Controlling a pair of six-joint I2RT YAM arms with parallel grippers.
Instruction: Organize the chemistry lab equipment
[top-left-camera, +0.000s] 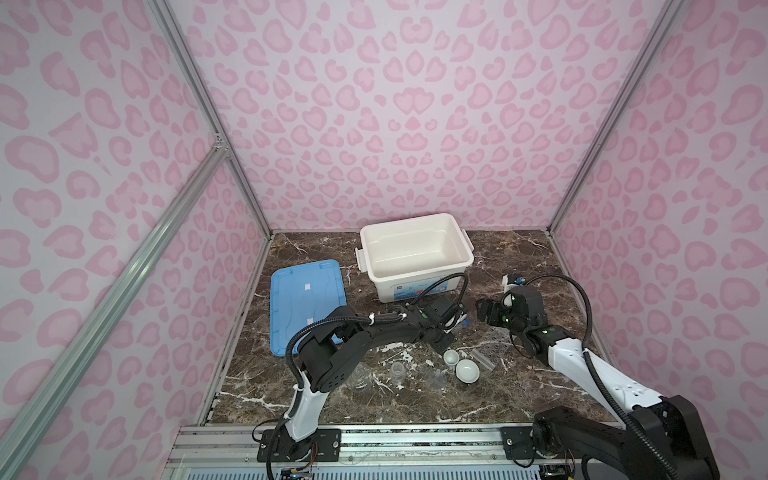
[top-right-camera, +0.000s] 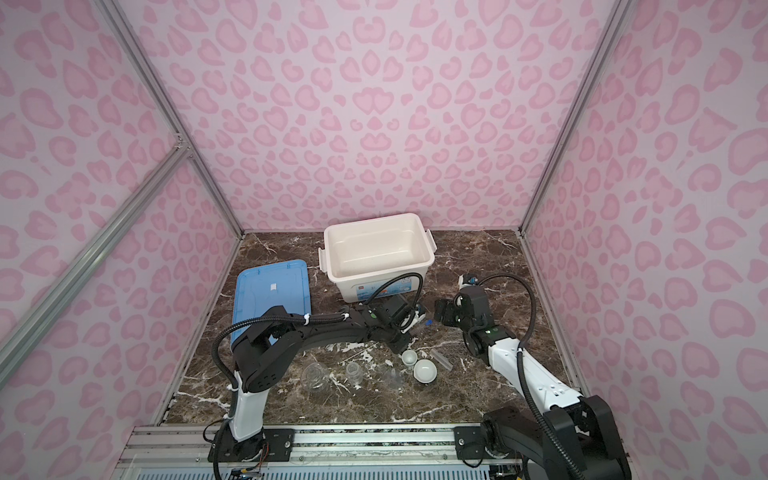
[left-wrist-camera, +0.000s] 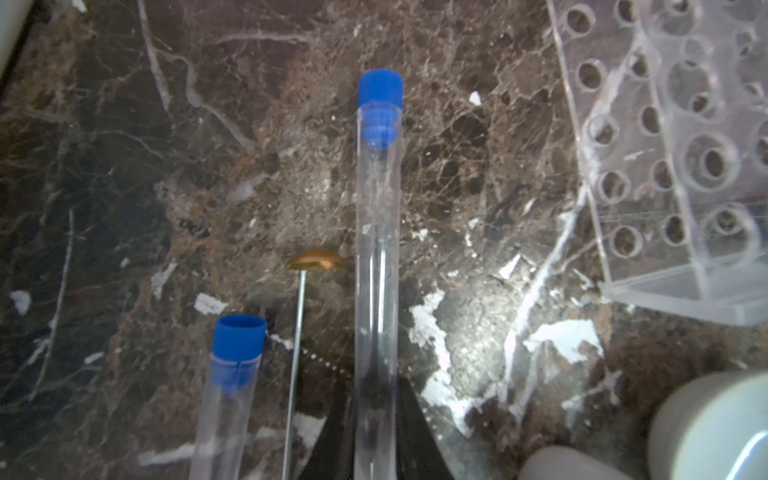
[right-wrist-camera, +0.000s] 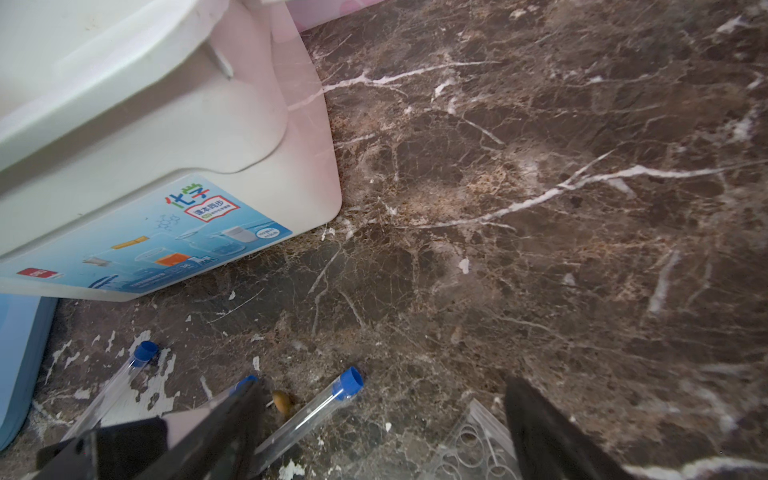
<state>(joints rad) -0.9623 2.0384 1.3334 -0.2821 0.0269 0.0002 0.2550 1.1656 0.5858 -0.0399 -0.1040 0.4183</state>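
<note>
Where veined marble (left-wrist-camera: 124, 166) shows, left gripper (left-wrist-camera: 376, 390) seemingly pinches a clear cylindrical tube (left-wrist-camera: 378, 208).

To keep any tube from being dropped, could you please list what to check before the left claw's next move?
1. Left claw closed around the test tube: ok.
2. Blue cap seated: ok.
3. Second tube lies apart: ok.
4. Rack shows free holes: ok.
5. Right claw open, empty: ok.
6. Grip firm enough: cannot tell.
</note>
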